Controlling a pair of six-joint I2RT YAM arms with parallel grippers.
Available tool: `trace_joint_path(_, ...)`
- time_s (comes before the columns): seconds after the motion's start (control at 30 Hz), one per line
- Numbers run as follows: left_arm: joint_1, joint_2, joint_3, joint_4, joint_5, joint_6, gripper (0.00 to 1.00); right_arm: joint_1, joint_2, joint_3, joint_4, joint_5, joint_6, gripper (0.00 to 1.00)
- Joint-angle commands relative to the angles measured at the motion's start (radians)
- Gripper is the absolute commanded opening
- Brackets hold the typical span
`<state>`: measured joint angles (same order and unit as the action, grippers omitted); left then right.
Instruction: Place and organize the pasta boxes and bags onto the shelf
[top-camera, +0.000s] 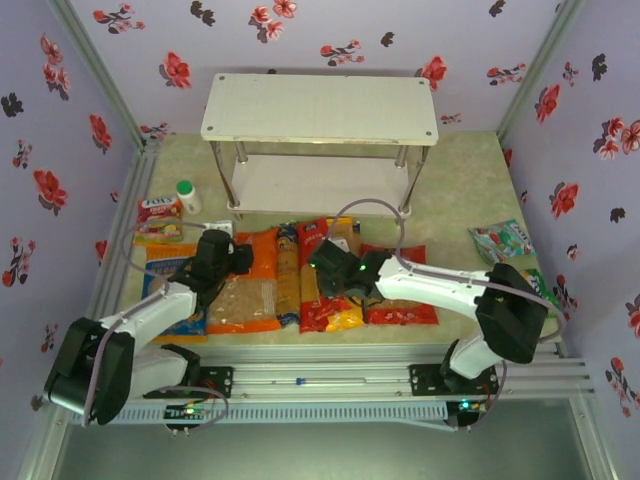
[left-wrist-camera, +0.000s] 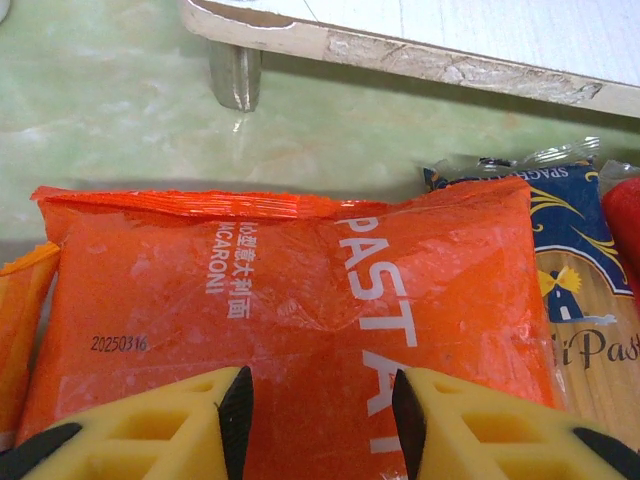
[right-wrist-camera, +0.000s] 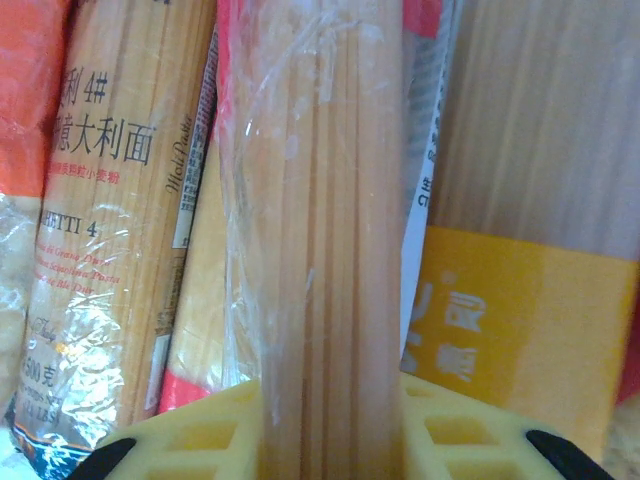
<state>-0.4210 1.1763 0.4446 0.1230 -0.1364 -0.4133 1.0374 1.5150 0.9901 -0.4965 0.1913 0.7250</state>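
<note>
Shelf (left-wrist-camera: 500, 25): white matt board, front edge chipped and rough; leg (left-wrist-camera: 235, 75) bright metal. Table (left-wrist-camera: 120, 130) under it: smooth, pale green marbled, slight sheen. Orange bag (left-wrist-camera: 300, 290) before the shelf: glossy creased plastic film. Red spaghetti pack (right-wrist-camera: 330, 250): clear shiny wrinkled film. Left gripper (left-wrist-camera: 318, 410): matt yellow plastic.

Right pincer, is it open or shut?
Shut: the right pincer clamps the red spaghetti pack between both yellow fingers, which touch its sides.
</note>
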Motion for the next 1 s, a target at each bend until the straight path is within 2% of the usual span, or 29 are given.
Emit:
trace_joint_path(0.0, -0.008, 0.014, 0.036, 0.028, 0.011, 0.005, 0.44, -0.013, -0.067, -0.016, -0.001, 0.116, -0.046, 0.00)
trace_joint_path(0.6, -0.020, 0.057, 0.068, 0.029, 0.010, 0.005, 0.44, -0.069, -0.389, -0.122, 0.134, 0.320, -0.139, 0.00)
trace_joint_path(0.8, -0.032, 0.093, 0.091, 0.030, 0.011, 0.008, 0.45, -0.194, -0.384, -0.128, 0.211, 0.318, -0.233, 0.00)
trace_joint_path(0.97, -0.057, 0.113, 0.112, 0.027, 0.012, 0.026, 0.48, -0.317, -0.316, -0.099, 0.308, 0.283, -0.313, 0.00)
